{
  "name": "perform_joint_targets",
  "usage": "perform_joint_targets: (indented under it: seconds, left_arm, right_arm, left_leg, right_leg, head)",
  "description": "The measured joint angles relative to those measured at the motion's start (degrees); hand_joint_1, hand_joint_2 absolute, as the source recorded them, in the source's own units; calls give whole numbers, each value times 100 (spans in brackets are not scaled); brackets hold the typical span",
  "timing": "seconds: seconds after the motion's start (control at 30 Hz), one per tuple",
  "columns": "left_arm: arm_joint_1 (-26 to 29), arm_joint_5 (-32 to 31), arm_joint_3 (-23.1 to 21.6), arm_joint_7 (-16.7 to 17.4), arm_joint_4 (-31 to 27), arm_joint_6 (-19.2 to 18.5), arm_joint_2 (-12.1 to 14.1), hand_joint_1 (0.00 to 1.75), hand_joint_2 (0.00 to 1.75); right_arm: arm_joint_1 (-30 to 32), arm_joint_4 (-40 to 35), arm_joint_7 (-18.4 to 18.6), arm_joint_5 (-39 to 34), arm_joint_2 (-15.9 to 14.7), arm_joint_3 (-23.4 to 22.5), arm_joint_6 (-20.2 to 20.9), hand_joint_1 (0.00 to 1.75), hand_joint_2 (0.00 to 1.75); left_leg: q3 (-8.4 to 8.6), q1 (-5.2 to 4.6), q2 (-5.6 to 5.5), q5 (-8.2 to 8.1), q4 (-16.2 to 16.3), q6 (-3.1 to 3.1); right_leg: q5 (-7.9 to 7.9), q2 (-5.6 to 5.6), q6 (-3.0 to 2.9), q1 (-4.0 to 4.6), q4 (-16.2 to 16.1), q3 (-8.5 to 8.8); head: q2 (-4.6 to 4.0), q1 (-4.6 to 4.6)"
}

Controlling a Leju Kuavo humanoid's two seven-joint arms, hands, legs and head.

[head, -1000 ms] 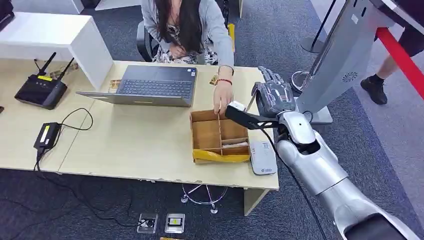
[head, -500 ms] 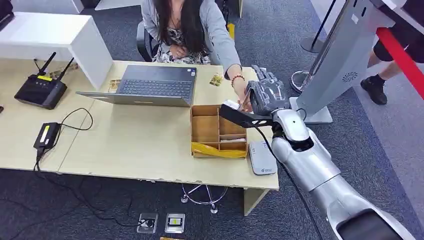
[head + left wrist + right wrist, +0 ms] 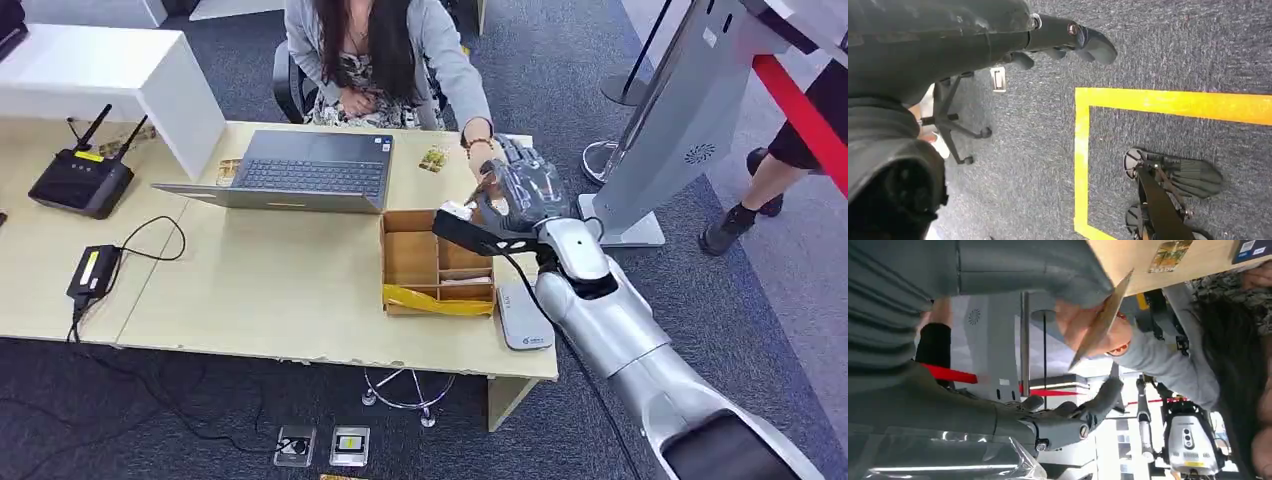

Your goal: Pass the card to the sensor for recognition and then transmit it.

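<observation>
A thin tan card (image 3: 1103,320) with a pointed corner is being held edge-on by a person's hand (image 3: 1083,327), between the spread fingers (image 3: 1098,400) of the right hand (image 3: 520,190), above the wooden box (image 3: 410,260). The left hand (image 3: 1068,42) is hanging with nothing held.

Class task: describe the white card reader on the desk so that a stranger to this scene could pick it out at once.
Start at the light wooden desk and go to its front right corner, near the robot's right arm. There, just right of the compartmented cardboard box, lies the card reader: a flat white rounded slab, unlike the black router and grey laptop farther left.
</observation>
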Motion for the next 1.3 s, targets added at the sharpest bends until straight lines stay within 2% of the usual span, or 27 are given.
perform_joint_targets:
  seconds: [0.57, 0.9, 0.97, 1.07, 1.17, 1.3]
  left_arm:
    - [3, 15, 0, 2, 0, -7, -20, 0, 0]
    - [26, 131, 0, 6, -2, -68, -15, 0, 0]
    - [25, 238, 0, 43, -2, -70, -17, 0, 0]
    - [63, 286, 0, 59, -2, -85, -13, 0, 0]
    - [63, 288, 0, 59, -2, -92, -9, 0, 0]
    - [50, 267, 0, 57, -2, -131, -7, 0, 0]
  right_arm:
    - [7, 29, 232, 46, -5, -114, -330, 0, 0]
    - [99, 31, 680, 304, -630, -606, -192, 0, 0]
    - [243, 42, 850, 365, -902, -869, -157, 0, 0]
    - [429, 83, 892, 415, -1277, -1242, -160, 0, 0]
    - [606, 131, 901, 483, -1546, -1576, -127, 0, 0]
    - [827, 136, 890, 590, -1735, -1949, -98, 0, 0]
  left_leg:
    - [3, 0, 4, 0, 1, 0]
    - [6, -2, 30, -2, 9, 1]
    - [-3, -2, 1, -2, 10, 2]
    - [-12, -3, -5, -2, 9, 2]
    - [-10, -3, 18, -7, 10, 7]
    - [-7, -2, 18, -8, 10, 5]
  right_leg:
    - [0, 4, 0, 0, -1, -6]
    - [2, 32, 0, -1, -6, -15]
    - [3, -4, 1, -1, -7, -7]
    - [3, -9, 1, -2, -7, -12]
    - [4, 10, 2, -2, -7, -15]
    - [4, 12, 2, -1, -7, -14]
  head:
    - [0, 0]
    - [2, 2]
    - [2, 4]
    - [2, -4]
    - [0, -2]
    - [0, -2]
